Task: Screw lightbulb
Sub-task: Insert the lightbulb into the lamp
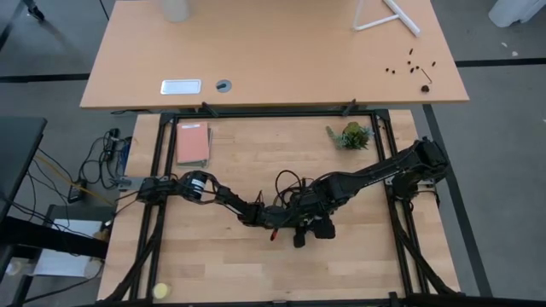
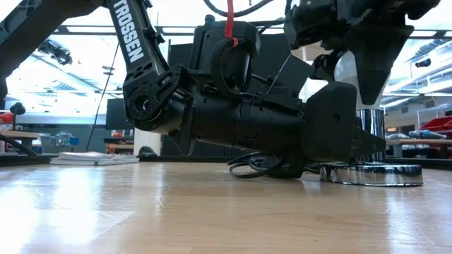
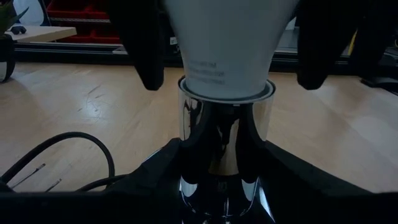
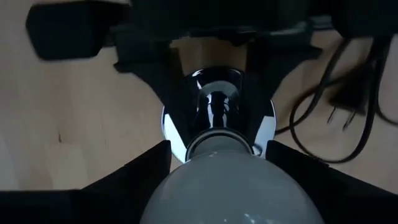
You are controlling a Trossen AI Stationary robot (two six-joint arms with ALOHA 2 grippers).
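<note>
The lightbulb stands upright with its neck seated in the chrome socket, near the middle of the wooden table. My left wrist view shows this join plainly: the white glass narrows into the socket's rim, and my left gripper grasps the chrome stem from both sides, fingers pressed to it. My right wrist view looks down over the bulb's dome onto the round socket base, with my right gripper straddling the bulb, its fingers narrow about the glass; whether they touch it I cannot tell. That view also shows the plug of the black cord lying beside the base. The low view shows the base flat on the table, which the high view hides under my arms. The high view shows the pink notebook and the small green plant toward the table's far side. I count one bulb, one socket, one plug, two grippers.
</note>
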